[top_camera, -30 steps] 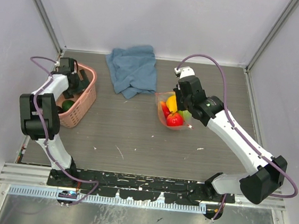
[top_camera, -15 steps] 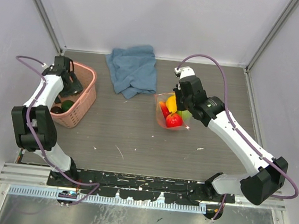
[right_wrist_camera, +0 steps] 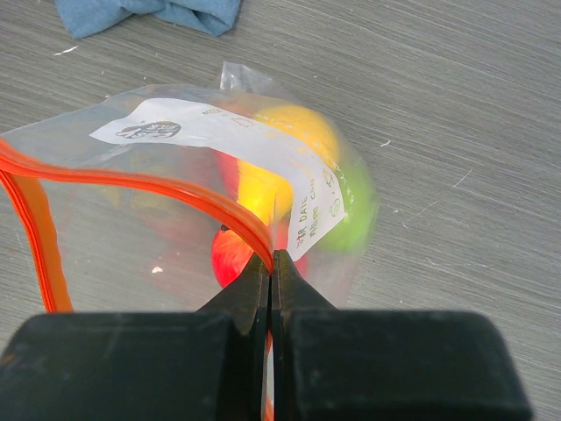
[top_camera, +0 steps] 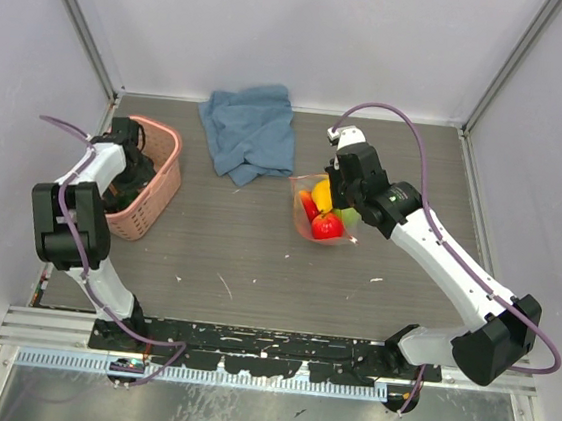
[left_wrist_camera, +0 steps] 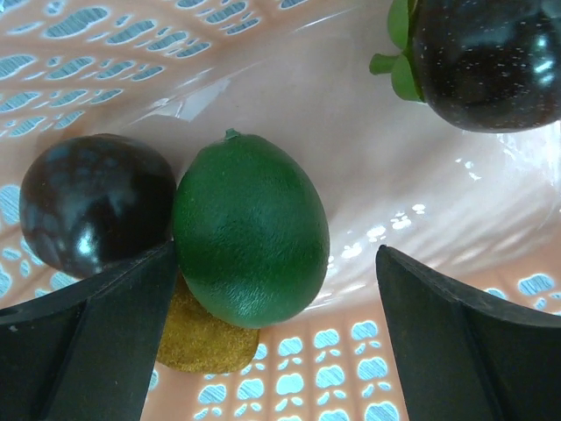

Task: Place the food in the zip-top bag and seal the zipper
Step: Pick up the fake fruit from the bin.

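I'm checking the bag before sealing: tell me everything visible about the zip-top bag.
The zip-top bag is clear, thin plastic with a red-orange zipper along its open mouth and a white printed label. It sits on the grey table, right of the blue cloth, holding red, yellow and green toy fruits. The right claw is shut on the zipper edge.

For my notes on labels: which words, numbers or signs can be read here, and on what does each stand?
"DATE": on the white label of the zip-top bag.
The other print and a round mark on that label: too blurred to read.
No other text is visible.
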